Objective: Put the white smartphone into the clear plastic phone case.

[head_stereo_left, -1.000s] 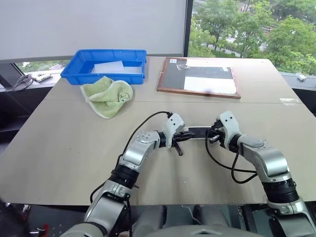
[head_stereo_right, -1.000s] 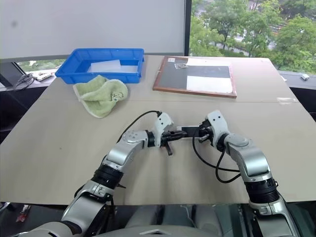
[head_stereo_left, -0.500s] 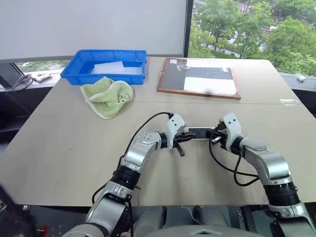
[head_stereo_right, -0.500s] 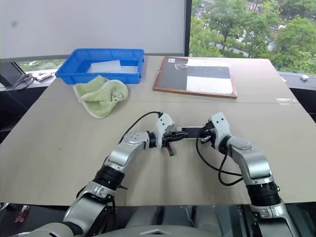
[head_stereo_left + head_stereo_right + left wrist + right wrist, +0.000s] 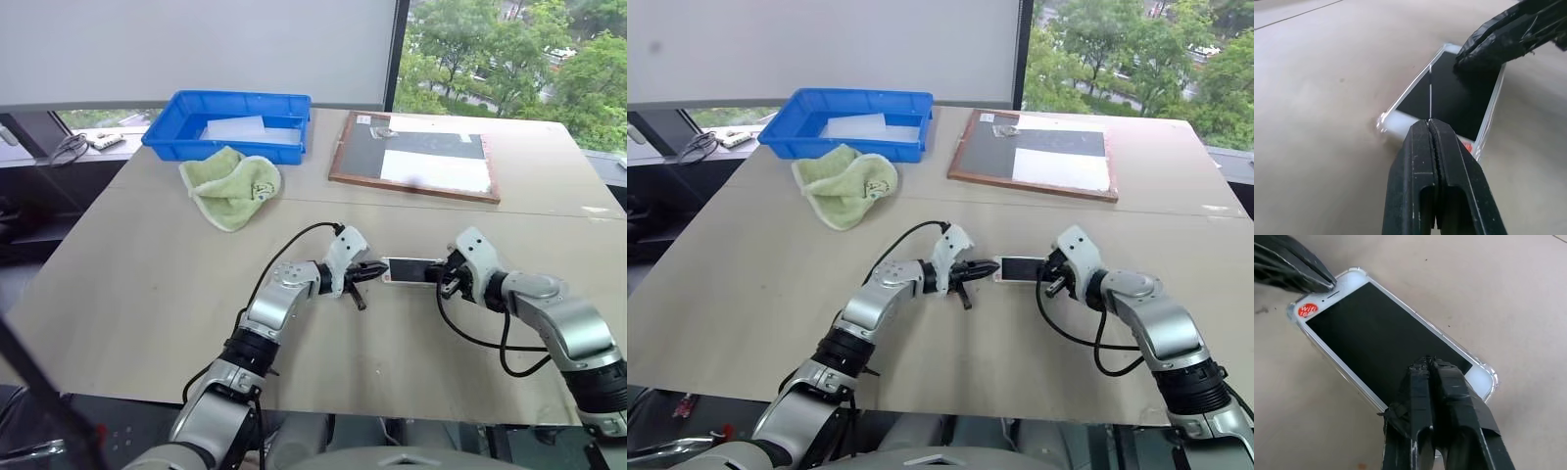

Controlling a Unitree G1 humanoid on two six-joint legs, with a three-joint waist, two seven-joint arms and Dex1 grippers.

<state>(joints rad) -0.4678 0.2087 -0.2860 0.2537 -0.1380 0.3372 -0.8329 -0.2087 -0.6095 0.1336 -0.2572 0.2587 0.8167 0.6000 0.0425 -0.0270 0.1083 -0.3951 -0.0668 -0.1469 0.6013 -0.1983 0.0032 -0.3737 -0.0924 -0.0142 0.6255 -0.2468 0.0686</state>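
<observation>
On the near middle of the counter (image 5: pixel 147 294), the white smartphone (image 5: pixel 1386 345) lies screen up inside the clear plastic phone case (image 5: pixel 1488 377), its long axis running left to right between the two arms. The left gripper (image 5: pixel 370 273), pinched closed and empty, presses its left end; the right gripper (image 5: pixel 448 278), also closed and empty, rests on its right end. Both are equally near for pressing it home.

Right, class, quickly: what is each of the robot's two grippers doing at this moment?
Left gripper: shut, holding nothing, tips at one end of the white smartphone.
Right gripper: shut, holding nothing, tips over the phone's other end.
</observation>
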